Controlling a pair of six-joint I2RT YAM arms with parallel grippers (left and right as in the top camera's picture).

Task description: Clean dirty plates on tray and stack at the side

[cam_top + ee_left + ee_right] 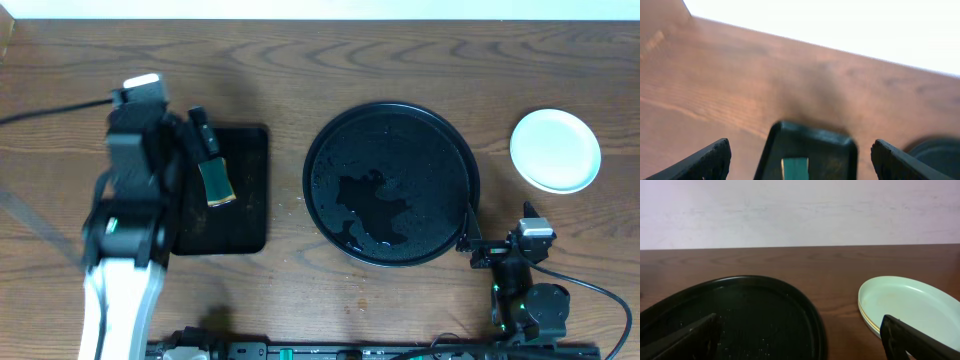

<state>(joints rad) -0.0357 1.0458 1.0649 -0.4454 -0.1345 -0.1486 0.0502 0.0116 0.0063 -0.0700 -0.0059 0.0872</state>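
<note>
The plates (555, 150) lie in one pile on the worktop, at the upper right of the frame, near the round tray (400, 140), which is bare and wet. I judge the task nearly done. My left claw (799, 162) hangs wide open over the sponge (216, 182) on the small tray (245, 215) and holds nothing. My right claw (800, 340) is also wide open and empty.

Blocked at two o'clock of the tray (400, 135) by stacked plates (555, 150); at nine, by rectangular tray (248, 210) holding sponge (216, 183); passable between.
</note>
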